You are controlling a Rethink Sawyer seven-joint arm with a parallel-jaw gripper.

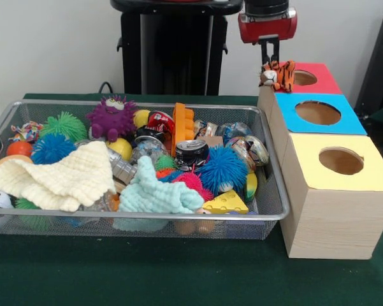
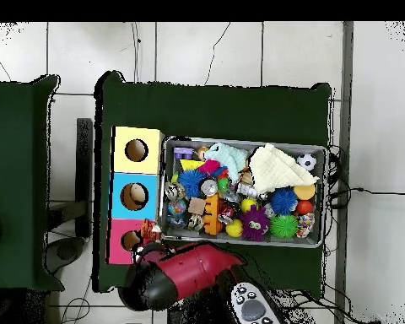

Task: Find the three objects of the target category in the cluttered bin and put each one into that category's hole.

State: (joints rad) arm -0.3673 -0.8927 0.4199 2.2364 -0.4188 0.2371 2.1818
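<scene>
A small orange-and-black striped tiger plush (image 1: pixel 279 75) hangs at the left edge of the red-topped box (image 1: pixel 322 81), just left of its round hole (image 1: pixel 304 78). My gripper (image 1: pixel 271 58) comes straight down onto the plush, its dark fingers closed on the top of it. From above, the tiger (image 2: pixel 149 229) sits at the corner of the red box (image 2: pixel 120 250) nearest the bin, beside the hole (image 2: pixel 132 240), with the red arm (image 2: pixel 185 272) over it. The wire bin (image 1: pixel 146 220) is full of mixed toys.
A blue-topped box (image 1: pixel 350 121) and a yellow-topped box (image 1: pixel 369 175) stand in a row with the red one, each with a hole. The bin holds spiky balls, a purple fuzzy monster (image 1: pixel 111 116), cloths, cans, a cheese wedge (image 1: pixel 224 203) and an orange block (image 1: pixel 183 124).
</scene>
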